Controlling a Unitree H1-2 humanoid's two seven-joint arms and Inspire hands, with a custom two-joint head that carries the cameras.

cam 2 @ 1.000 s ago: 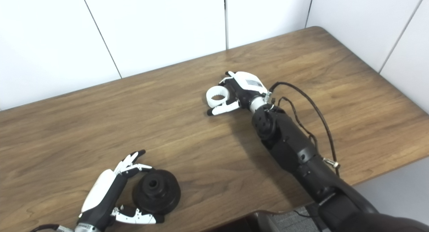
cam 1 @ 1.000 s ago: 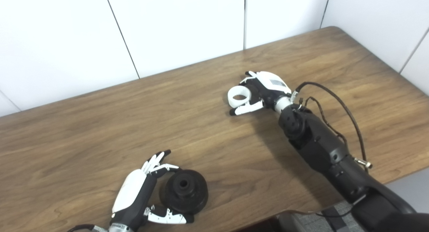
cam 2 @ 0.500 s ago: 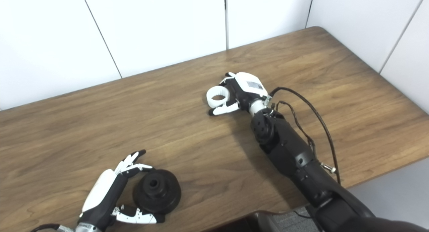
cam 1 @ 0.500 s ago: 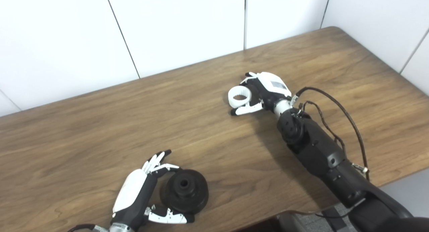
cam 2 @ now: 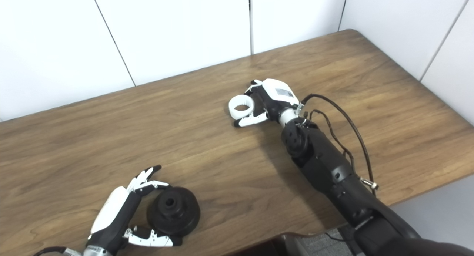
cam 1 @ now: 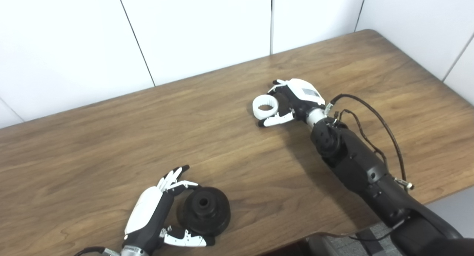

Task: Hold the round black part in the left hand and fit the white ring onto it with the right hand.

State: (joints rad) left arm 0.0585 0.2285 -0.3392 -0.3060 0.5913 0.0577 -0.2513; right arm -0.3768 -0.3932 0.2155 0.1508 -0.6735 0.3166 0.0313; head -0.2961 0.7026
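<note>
The round black part point(cam 1: 203, 211) lies flat on the table near the front edge, its hub hole facing up. My left hand point(cam 1: 150, 215) is open and cups it from the left: one curled finger reaches its far rim and the thumb point(cam 1: 187, 241) lies along its near side. The white ring point(cam 1: 265, 106) rests on the table at centre right. My right hand point(cam 1: 296, 98) is open just to the ring's right. Its fingers curve past the ring's far side and its thumb point(cam 1: 276, 120) stretches along the near side. Whether they touch the ring I cannot tell.
The wooden table point(cam 1: 111, 145) ends at a white panelled wall point(cam 1: 192, 30) behind and has a rounded far right corner point(cam 1: 370, 32). Black cables point(cam 1: 374, 115) loop off my right forearm above the table. The front edge runs close beneath my left hand.
My right hand and forearm have shifted slightly to the right, while the white ring has stayed in place. The left hand and the black part have not moved.
</note>
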